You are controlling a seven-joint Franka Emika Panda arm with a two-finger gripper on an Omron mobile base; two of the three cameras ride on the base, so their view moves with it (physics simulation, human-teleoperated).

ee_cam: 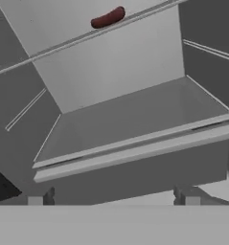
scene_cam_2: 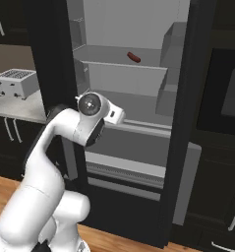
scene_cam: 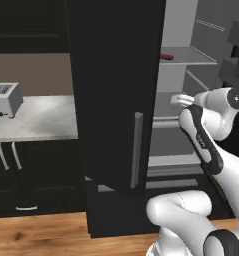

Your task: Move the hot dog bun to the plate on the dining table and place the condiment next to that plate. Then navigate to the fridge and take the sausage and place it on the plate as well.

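The sausage (ee_cam: 108,17) lies on an upper shelf (scene_cam_2: 120,63) of the open fridge (scene_cam_2: 138,98), at about twelve o'clock in the hand view. The end effector (ee_cam: 113,196) sits lower, released and empty, jaws spread wide, probably aimed inward to rise toward that shelf.

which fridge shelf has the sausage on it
The upper shelf holds the sausage; the lower shelf, facing the hand, holds nothing.
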